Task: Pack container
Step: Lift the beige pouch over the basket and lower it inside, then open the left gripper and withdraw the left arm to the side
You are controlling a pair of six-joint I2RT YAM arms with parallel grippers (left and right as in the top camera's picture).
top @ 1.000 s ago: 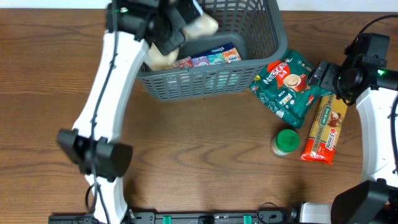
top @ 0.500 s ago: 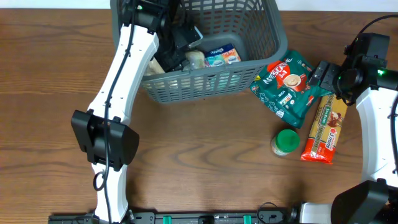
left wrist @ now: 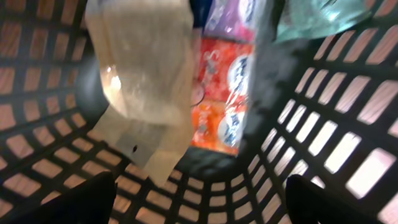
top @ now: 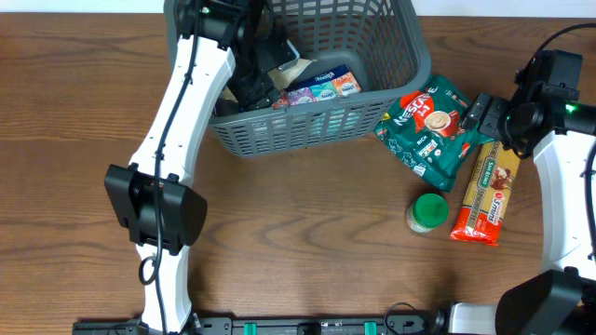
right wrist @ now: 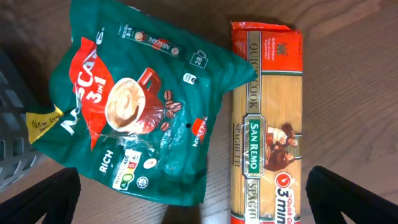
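The container (top: 317,126), a dark grey slotted basket, stands at the table's far middle. My left gripper (top: 259,76) reaches down inside it, and in its wrist view the left gripper (left wrist: 199,205) is open with only lattice wall between its fingers. Just beyond them a pale translucent bag (left wrist: 143,68) lies loose beside a colourful pack (left wrist: 227,93). My right gripper (top: 484,113) hovers open over the table to the right. In the right wrist view the right gripper (right wrist: 193,202) is above a green coffee bag (right wrist: 140,106) and a spaghetti pack (right wrist: 264,124), touching neither.
On the wood to the right of the basket lie the green coffee bag (top: 431,126) and the spaghetti pack (top: 487,194). A small green-lidded jar (top: 428,212) stands in front of the coffee bag, left of the spaghetti pack. The basket's corner shows at the left edge (right wrist: 12,124).
My left gripper went down into the basket, opened and let go of the pale bag, which now lies inside. The right arm has not moved.
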